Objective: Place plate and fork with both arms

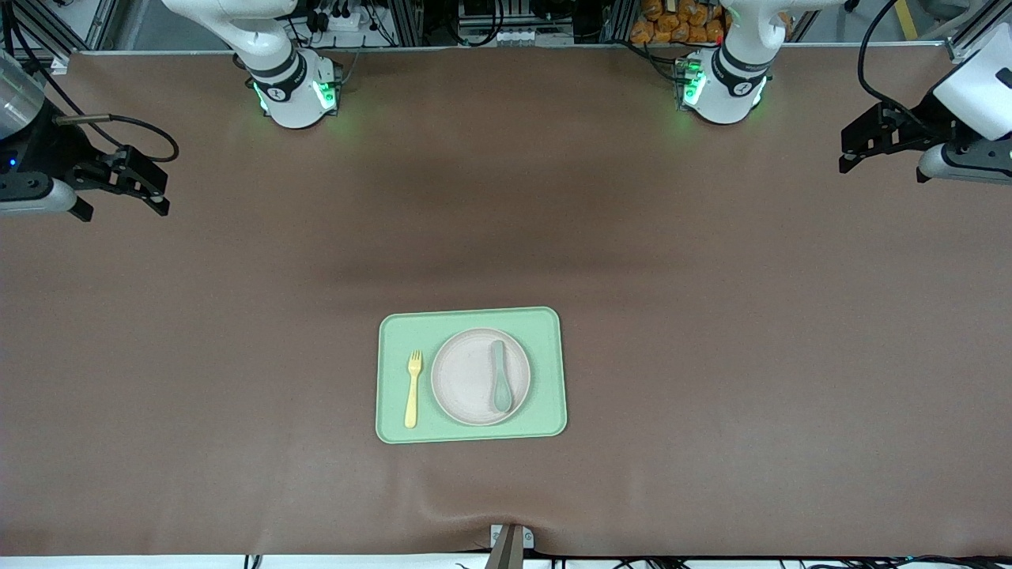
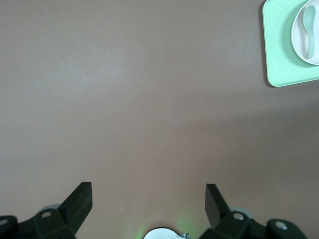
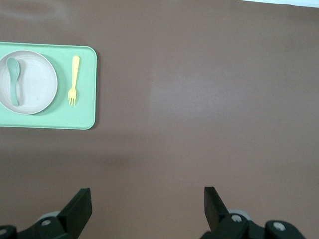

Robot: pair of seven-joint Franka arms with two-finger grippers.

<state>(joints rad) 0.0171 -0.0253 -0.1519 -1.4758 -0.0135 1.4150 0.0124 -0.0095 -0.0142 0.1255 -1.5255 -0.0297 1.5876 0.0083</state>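
Holding plate [image 1: 480, 377] (spoon [image 1: 500, 376] inside) and fork [image 1: 413, 388]: tray [image 1: 473, 318].

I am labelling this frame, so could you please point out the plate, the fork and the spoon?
plate [image 1: 466, 379]: front view, bare inner surface beside the spoon.
fork [image 1: 412, 393]: front view, middle of its handle.
spoon [image 1: 500, 375]: front view, its handle, lying on the plate.

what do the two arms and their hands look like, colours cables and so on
Both arms are white, rounded and jointed, with black bands at the joints and green lights at the bases. The left hand and right hand are black, each with two angular fingers. Black cables loop to each wrist.
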